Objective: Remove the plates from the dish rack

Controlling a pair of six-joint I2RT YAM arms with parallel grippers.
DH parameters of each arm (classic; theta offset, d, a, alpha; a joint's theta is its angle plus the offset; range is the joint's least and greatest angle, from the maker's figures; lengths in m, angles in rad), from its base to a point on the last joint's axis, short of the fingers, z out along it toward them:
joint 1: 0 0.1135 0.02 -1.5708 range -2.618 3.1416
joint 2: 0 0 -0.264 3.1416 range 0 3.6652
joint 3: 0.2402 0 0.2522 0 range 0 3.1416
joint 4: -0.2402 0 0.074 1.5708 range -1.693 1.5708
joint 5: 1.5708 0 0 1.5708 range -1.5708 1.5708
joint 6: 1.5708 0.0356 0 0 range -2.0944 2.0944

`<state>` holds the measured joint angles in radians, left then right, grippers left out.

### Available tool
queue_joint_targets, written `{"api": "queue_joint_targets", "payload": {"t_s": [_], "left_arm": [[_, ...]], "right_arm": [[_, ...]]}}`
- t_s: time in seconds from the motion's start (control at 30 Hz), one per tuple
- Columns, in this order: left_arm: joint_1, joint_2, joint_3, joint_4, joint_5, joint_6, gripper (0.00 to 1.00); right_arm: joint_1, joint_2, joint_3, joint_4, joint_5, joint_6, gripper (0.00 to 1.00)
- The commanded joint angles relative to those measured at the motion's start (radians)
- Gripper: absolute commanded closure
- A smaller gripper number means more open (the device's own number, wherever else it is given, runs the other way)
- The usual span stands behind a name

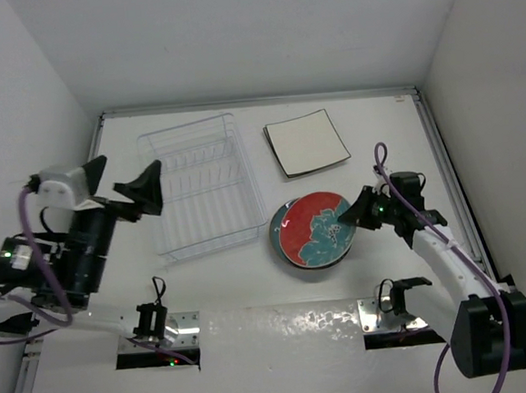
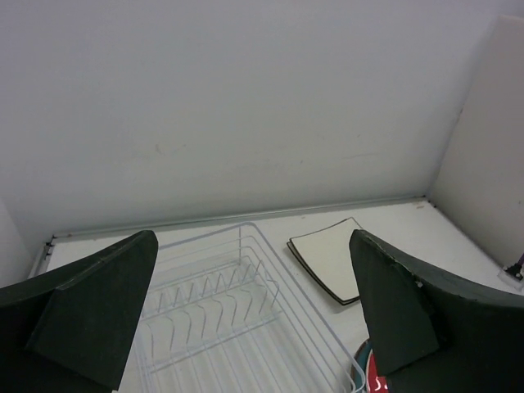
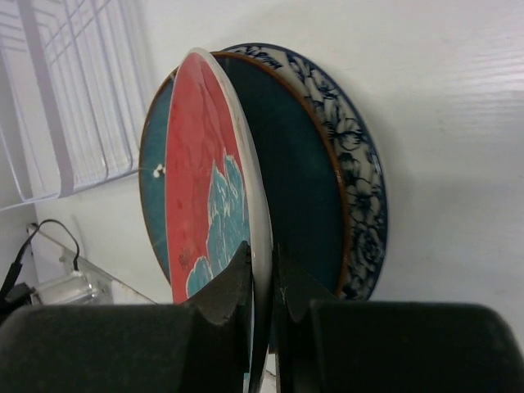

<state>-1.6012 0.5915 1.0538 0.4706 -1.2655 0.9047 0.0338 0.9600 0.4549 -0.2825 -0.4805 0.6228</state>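
Note:
The clear dish rack stands left of centre with no plates in its slots. Cream square plates with dark edges lie stacked behind it to the right. My right gripper is shut on the rim of a round red plate with teal flowers, held tilted over a stack. Under it lie a dark teal plate and a blue-patterned white plate. My left gripper hangs open above the rack's left side, holding nothing.
White walls close in the table on three sides. The rack's wire dividers stand upright in a row. The rack's edge lies just left of the round stack. Metal mounting plates and cables sit at the near edge.

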Motion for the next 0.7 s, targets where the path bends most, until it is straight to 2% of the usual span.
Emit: {"api": "queue_joint_targets", "payload": {"t_s": [0.0,0.13,0.23,0.27,0.33,0.37,0.4,0.5,0.67], "left_arm": [[0.035,0.12,-0.002,-0.01,-0.005,-0.035,0.0],[0.214,0.247,0.052,-0.229,0.115,-0.258,0.0],[0.425,0.37,0.124,-0.383,0.246,-0.448,0.0],[0.469,0.395,0.142,-0.415,0.247,-0.487,0.0],[0.555,0.436,0.178,-0.472,0.352,-0.57,0.0],[0.657,0.448,0.207,-0.557,0.398,-0.654,0.0],[0.708,0.47,0.219,-0.585,0.484,-0.696,0.0],[0.863,0.528,0.245,-0.658,0.601,-0.78,0.0],[1.119,0.61,0.27,-0.711,0.81,-0.895,0.0]], "right_arm": [[0.073,0.025,0.002,0.124,-0.024,0.008,0.9],[0.109,0.039,-0.01,0.129,0.029,0.008,0.89],[0.11,0.031,-0.027,0.12,0.078,0.003,0.89],[0.109,0.031,-0.027,0.117,0.085,0.003,0.88],[0.109,0.046,-0.028,0.105,0.098,-0.001,0.84],[0.112,0.057,-0.03,0.098,0.099,-0.005,0.81],[0.113,0.077,-0.027,0.085,0.105,-0.017,0.78],[0.117,0.1,-0.025,0.048,0.138,-0.046,0.69],[0.132,0.08,-0.028,-0.009,0.238,-0.063,0.62]]}}
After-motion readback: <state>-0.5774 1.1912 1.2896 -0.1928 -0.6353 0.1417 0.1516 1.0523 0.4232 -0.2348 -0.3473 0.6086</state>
